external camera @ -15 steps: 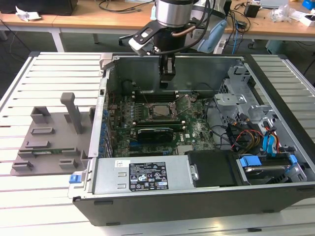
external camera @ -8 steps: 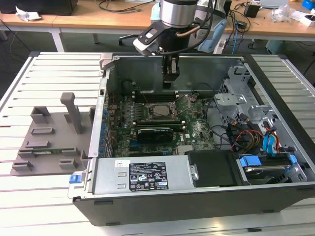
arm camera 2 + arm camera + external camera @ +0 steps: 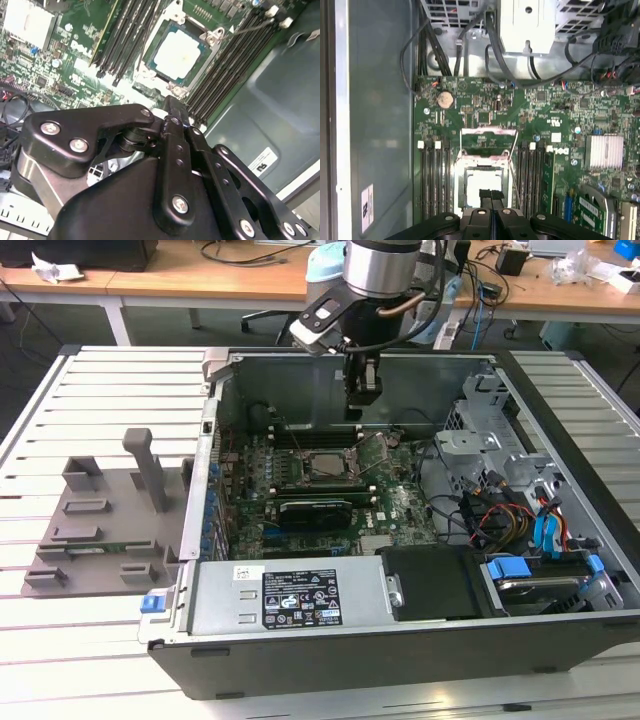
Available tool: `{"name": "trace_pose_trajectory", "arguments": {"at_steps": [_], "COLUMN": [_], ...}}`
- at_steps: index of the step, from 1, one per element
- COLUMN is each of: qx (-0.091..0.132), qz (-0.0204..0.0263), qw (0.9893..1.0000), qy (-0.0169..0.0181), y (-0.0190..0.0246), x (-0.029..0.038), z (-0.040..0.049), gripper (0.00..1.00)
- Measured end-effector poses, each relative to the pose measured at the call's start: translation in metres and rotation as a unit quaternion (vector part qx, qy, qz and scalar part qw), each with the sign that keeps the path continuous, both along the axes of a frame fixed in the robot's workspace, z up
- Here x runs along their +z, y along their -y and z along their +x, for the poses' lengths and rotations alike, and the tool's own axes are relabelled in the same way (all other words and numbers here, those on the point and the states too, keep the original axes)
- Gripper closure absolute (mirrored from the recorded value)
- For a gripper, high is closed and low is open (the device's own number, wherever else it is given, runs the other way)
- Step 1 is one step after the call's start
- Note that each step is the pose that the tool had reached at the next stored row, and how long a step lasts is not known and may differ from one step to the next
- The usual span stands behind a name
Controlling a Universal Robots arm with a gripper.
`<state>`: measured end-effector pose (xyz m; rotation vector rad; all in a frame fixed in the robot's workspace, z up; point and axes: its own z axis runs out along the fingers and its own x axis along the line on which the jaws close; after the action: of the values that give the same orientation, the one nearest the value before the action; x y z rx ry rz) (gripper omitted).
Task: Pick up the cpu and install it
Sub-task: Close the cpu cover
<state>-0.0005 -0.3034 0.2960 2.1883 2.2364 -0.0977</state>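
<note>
While one cpu [image 3: 325, 465] sits in its socket [image 3: 322, 445], the gripper [image 3: 355, 412] hangs at its 1 o'clock in the exterior view, jaws closed and empty; one white label [image 3: 300, 596] lies at 6 o'clock.

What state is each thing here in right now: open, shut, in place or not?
Computer case: open, insides exposed.
cpu: lying flat in its socket.
Socket frame: swung up, leaving the cpu uncovered.
Gripper: jaws shut, holding nothing, above the cpu.
</note>
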Motion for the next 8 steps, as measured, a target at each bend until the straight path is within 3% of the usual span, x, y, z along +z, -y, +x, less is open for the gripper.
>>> {"name": "trace_pose_trajectory", "arguments": {"at_steps": [5,8], "qx": [0.0,0.002], "qz": [0.0001,0.0001], "qw": [1.0,1.0], "qy": [-0.0011,-0.0027], "y": [0.0,-0.0001], "x": [-0.003,-0.0072], "z": [0.0111,0.0262], "gripper": [0.89,0.89]}}
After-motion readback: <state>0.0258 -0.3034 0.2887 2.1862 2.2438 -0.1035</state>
